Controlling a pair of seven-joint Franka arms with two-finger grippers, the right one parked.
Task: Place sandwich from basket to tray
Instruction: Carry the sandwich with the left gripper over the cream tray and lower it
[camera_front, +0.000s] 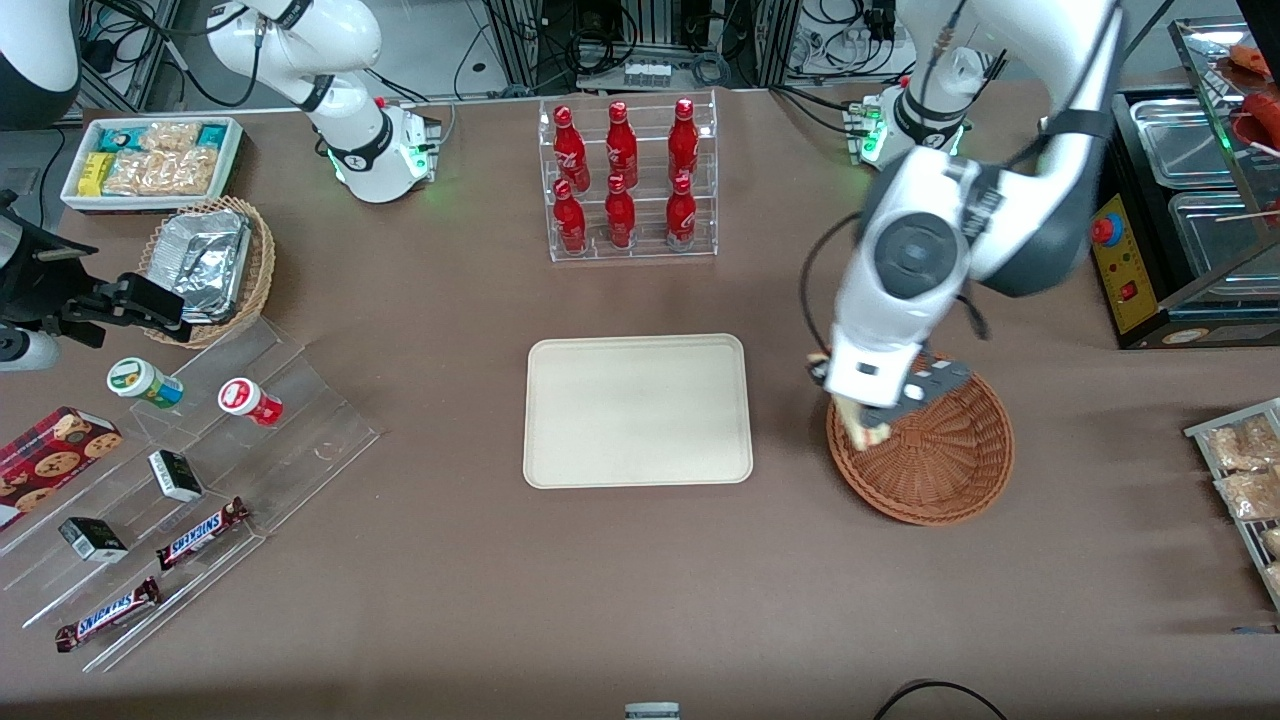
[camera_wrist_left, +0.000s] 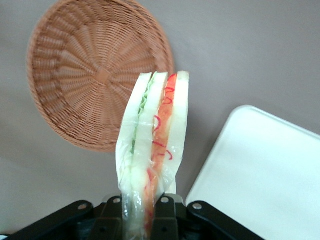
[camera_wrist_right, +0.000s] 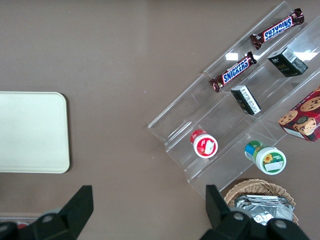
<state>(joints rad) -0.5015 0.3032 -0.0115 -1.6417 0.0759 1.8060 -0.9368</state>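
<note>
gripper (camera_wrist_left: 142, 212) fingers (camera_wrist_left: 117, 215) clamping sandwich (camera_wrist_left: 152, 145), above basket (camera_wrist_left: 75, 65) rim, tray (camera_wrist_left: 265, 175) beside

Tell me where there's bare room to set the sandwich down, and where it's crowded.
The gripper holds the sandwich above the basket rim nearest the tray. The tray's whole surface is bare. The brown table between the tray and the front camera is bare too. Crowded: the bottle rack and the clear snack steps toward the parked arm's end.
</note>
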